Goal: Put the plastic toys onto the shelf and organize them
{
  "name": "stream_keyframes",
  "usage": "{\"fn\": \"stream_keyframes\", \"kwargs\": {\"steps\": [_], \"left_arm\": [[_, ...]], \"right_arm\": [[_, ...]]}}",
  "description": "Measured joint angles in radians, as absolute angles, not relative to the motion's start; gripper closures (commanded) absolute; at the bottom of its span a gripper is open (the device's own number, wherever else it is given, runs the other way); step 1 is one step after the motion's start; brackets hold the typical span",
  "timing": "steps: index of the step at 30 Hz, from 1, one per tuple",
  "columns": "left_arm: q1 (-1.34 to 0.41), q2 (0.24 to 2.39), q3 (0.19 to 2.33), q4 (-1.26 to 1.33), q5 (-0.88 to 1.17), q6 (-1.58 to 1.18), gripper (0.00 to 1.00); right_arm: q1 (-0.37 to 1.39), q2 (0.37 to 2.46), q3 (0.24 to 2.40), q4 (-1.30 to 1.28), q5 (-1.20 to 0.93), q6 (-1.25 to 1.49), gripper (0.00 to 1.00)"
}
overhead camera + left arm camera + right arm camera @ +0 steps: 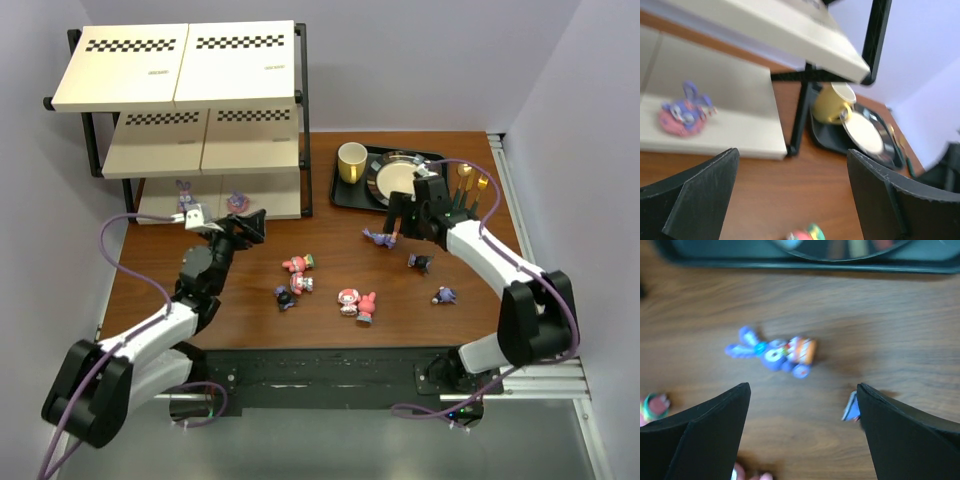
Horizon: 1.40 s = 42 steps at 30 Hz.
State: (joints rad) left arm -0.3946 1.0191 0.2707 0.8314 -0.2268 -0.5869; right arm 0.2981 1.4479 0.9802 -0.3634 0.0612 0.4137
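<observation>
Most of the overhead view is taken by the brown wooden table (320,332). The three-tier shelf (180,70) stands on it in the upper left, a black tube frame with cream boards and checkered strips. My left gripper (252,226) sits left of centre, just in front of the shelf's lowest board, its fingers (695,195) spread wide with nothing between them. My right gripper (393,232) is right of centre, just below the black tray (342,195), its fingers (910,440) likewise wide apart and holding nothing. That tray lies in the upper middle-right and carries a plate (395,178) and a yellow mug (351,160) at its left end, with gold cutlery (470,183) on the table beside its right. Two of the plastic toys are on the lowest board: a purple bunny (184,192) toward the left and a pink-based purple bunny (236,202) to its right, near my left fingertips; my left wrist camera shows that one blurred at the left of its frame. Eight more lie scattered on the bare wood in the middle. A fallen purple bunny (378,238) lies on its side just ahead of my right fingers, apart from them. One pink pair (297,264) sits at centre, a second pink pair (357,303) lower right of it. A dark figurine (285,297) is at lower centre-left, another dark one (420,262) is right of centre, and a third dark one (443,295) is below that.
</observation>
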Motion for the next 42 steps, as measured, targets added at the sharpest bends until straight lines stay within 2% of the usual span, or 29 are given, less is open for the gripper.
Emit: {"fn": "stream_keyframes", "kwargs": {"steps": [8,18,22,23,26,27,29,30,33,37,42], "left_arm": [[-0.421,0.871,0.305,0.373,-0.128,-0.703,0.08],[-0.457,0.822,0.263,0.161,-0.012,-0.791,0.09],[-0.471,0.833,0.263,0.152,0.002,-0.802,0.1],[-0.474,0.841,0.263,0.151,0.006,-0.802,0.1],[-0.485,0.87,0.263,0.15,0.013,-0.804,0.1],[-0.491,0.878,0.263,0.15,0.015,-0.806,0.1],[-0.516,0.902,0.266,0.152,0.015,-0.814,0.1],[-0.529,0.915,0.27,0.153,0.015,-0.819,0.1],[-0.575,0.971,0.297,0.155,0.012,-0.828,0.1],[-0.644,1.058,0.372,0.167,0.011,-0.838,0.1],[-0.719,1.152,0.488,0.19,0.01,-0.89,0.12]], "right_arm": [[0.24,1.667,1.133,-0.42,0.06,0.514,0.15],[0.24,1.784,1.171,-0.426,0.041,0.616,0.3],[0.24,1.794,1.153,-0.408,-0.002,0.648,0.41],[0.24,1.794,1.146,-0.403,-0.012,0.654,0.48],[0.24,1.792,1.111,-0.364,-0.052,0.68,0.58],[0.24,1.79,1.096,-0.349,-0.064,0.687,0.7],[0.24,1.777,1.07,-0.322,-0.09,0.697,0.81],[0.238,1.765,1.052,-0.303,-0.103,0.705,0.91],[0.246,1.725,0.995,-0.269,-0.128,0.715,1.0],[0.307,1.653,0.916,-0.231,-0.108,0.723,1.0],[0.48,1.468,0.778,-0.146,-0.004,0.764,1.0]]}}
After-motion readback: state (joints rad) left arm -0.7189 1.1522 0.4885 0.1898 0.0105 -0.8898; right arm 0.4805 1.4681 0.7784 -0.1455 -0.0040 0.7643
